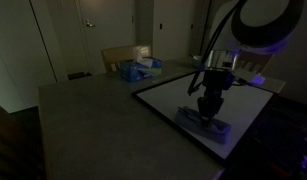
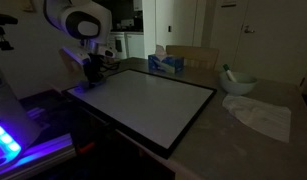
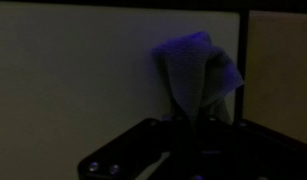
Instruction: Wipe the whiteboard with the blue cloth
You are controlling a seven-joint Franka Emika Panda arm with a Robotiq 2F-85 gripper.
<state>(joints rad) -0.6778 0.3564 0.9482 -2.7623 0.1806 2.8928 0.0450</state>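
Your cloth (image 1: pixel 209 124) is down on the board (image 1: pixel 168 100), right of centre in an exterior view and close to the board's edge. It's bunched under the gripper (image 1: pixel 207 108), jaws clamped tight on it. The light's too dim to show marks, so I'd judge most of the wiping is yet to do. Your arm drops nearly vertical, wrist pointing straight down.

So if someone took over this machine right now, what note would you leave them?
Gripper: shut on the blue cloth, which appears pressed onto the whiteboard.
Position: the cloth sits near a corner of the board, on the robot's side.
Done: cloth is in the grip and at the board.
Left: sweep it across the rest of the surface. The light is too dim to see any marks.
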